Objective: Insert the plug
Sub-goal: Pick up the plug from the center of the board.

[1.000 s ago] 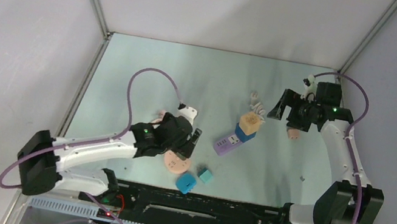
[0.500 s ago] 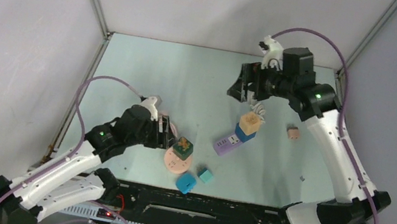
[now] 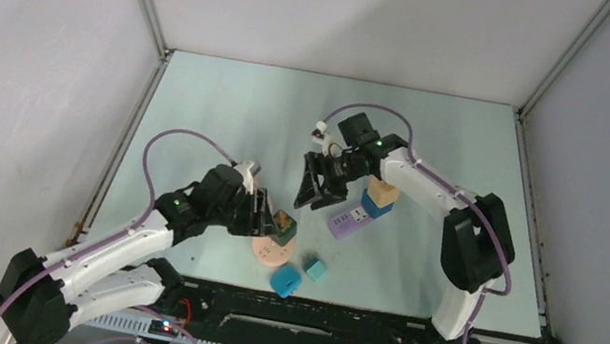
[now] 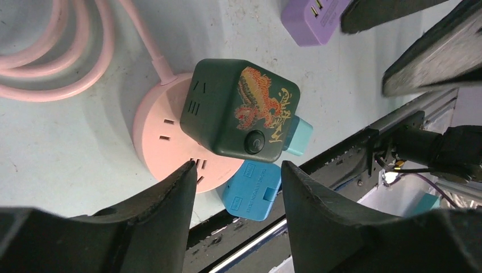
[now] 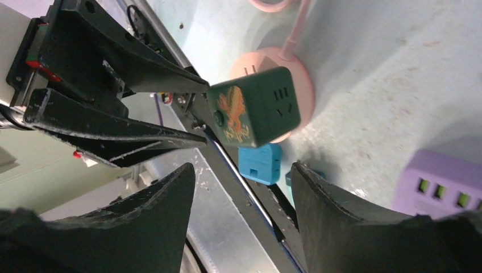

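Dark green cube plug (image 4: 239,108) atop round pink socket (image 4: 153,136) at near edge of bench (image 3: 227,111); left end effector (image 4: 236,168), right end effector (image 5: 241,168) spread apart.

Plug: dark green cube plug (image 4: 241,108), with an orange dragon emblem and a round button on the face turned toward the left claw (image 4: 236,170) and socket slots on other faces. It stands on the round pink socket base (image 4: 162,136), just ahead of that claw's fingertips; contact with them cannot be confirmed. The base's pink cord (image 4: 74,57) leads away from the claw
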You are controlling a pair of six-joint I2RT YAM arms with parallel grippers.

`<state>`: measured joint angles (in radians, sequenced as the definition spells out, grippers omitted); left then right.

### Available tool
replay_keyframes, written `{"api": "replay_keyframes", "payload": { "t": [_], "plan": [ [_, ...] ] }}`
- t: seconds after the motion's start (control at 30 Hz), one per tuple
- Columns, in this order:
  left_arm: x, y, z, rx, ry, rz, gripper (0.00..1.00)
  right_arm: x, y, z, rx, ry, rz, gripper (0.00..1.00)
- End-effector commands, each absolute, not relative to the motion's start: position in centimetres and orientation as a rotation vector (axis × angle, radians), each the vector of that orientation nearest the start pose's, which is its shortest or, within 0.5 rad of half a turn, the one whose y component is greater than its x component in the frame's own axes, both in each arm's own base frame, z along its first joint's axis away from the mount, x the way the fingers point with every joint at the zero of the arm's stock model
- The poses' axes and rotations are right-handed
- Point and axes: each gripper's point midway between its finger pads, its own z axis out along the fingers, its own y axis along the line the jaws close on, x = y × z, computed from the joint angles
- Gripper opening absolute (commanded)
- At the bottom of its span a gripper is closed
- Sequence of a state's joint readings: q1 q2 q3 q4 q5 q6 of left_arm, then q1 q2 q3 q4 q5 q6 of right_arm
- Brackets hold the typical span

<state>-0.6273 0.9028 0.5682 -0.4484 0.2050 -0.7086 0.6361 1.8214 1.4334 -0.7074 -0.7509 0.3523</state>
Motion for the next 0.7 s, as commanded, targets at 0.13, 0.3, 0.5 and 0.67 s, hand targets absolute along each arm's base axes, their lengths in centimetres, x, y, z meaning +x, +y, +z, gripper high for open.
{"api": "replay_keyframes", "payload": {
  "t": [0.13, 0.3, 0.5, 0.67],
  "plan": [
    [17.3, -20.2, 9.5, -0.047, 2.522, -0.891, 0.56, 21.9, 37.5, 12.5, -0.784, 2.772, 1.447, 0.62],
    [17.6, -20.4, 8.8, -0.056, 2.539, -0.886, 0.52, 21.5, 37.1, 9.5, -0.819, 2.843, 1.323, 0.59],
    [17.2, -20.0, 6.8, -0.086, 2.606, -0.841, 0.46, 21.1, 36.3, 6.8, -0.865, 2.911, 1.219, 0.47],
    [16.6, -19.0, 5.0, -0.139, 2.661, -0.773, 0.39, 20.3, 35.3, 4.9, -0.915, 2.961, 1.087, 0.39]
  ]
}}
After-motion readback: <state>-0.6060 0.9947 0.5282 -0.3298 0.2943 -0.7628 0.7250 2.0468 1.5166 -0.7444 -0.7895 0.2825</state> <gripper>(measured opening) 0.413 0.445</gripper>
